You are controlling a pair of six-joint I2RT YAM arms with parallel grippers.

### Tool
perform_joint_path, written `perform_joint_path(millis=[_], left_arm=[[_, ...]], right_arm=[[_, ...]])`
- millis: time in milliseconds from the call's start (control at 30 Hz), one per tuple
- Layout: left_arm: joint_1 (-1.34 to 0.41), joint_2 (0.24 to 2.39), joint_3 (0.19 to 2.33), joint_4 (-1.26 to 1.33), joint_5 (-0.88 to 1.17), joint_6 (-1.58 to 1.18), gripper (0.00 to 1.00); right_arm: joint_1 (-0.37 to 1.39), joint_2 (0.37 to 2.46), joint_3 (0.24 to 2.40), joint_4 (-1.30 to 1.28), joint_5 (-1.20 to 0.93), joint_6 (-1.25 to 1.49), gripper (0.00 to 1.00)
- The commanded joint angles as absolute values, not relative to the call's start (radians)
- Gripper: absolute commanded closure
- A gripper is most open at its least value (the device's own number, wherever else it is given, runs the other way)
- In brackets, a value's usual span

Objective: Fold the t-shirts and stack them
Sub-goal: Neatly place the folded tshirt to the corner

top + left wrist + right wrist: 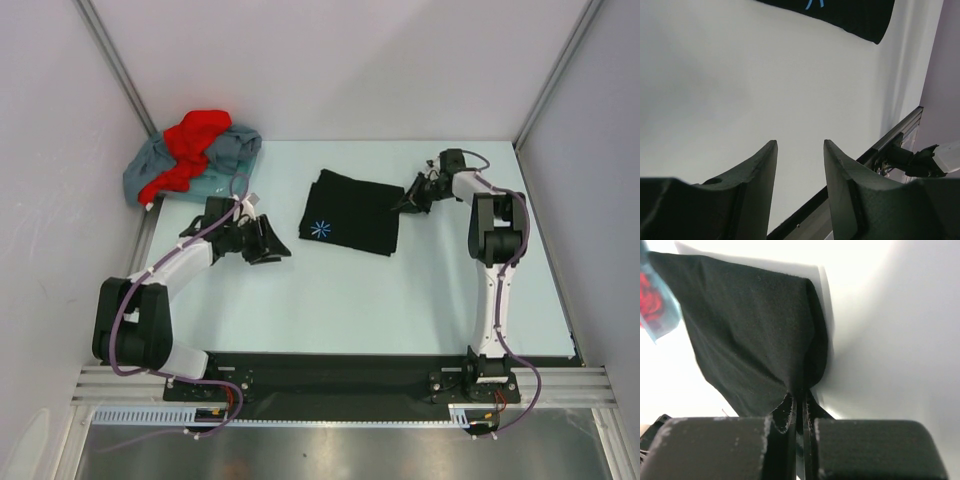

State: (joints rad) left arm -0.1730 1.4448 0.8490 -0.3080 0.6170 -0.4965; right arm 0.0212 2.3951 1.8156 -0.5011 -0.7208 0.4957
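One black t-shirt (350,212) lies mid-worktop (330,300), right end effector (409,203) clamped on its right edge; left end effector (268,242) half open, empty. Fold in hand; next, probably carry that edge over leftward w/o slipping

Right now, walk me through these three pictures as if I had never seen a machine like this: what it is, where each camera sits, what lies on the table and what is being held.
These are two robot arms bolted at the near edge of a pale table, each ending in a two-finger claw. The wide picture looks down from above and behind them. The other two come from small cameras on the wrists, so each shows its own fingers.

On the table lies a folded black t-shirt with a blue-white starburst logo. In the far left corner a red t-shirt lies bunched on a grey-blue t-shirt.

The right claw is shut on the black t-shirt's edge, pinching the cloth between its fingers. The left claw is open and holds nothing, with only bare table beneath it.
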Motion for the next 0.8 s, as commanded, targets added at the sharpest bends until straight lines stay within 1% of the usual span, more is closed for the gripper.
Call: perform_joint_path(millis=[0,100,267,433,600,767], left_arm=[[-0.149,1.405,0.818,-0.226,0.686,-0.505,0.52],[-0.138,1.41,0.79,-0.186,0.703,-0.523,0.52],[-0.133,1.431,0.765,-0.129,0.729,-0.551,0.53],[-0.133,1.442,0.726,-0.083,0.745,-0.578,0.52],[-0.133,1.459,0.69,-0.06,0.742,-0.597,0.52],[-0.133,1.479,0.686,-0.074,0.738,-0.591,0.52]], right_arm=[[-0.072,2.258,1.755,-0.63,-0.557,0.445,1.0],[-0.112,2.227,1.753,-0.69,-0.483,0.423,1.0],[-0.19,2.218,1.825,-0.721,-0.241,0.39,1.0],[-0.221,2.295,2.012,-0.718,-0.002,0.359,1.0],[-0.222,2.413,2.183,-0.675,0.22,0.255,1.0],[-0.227,2.539,2.397,-0.669,0.339,0.164,1.0]])
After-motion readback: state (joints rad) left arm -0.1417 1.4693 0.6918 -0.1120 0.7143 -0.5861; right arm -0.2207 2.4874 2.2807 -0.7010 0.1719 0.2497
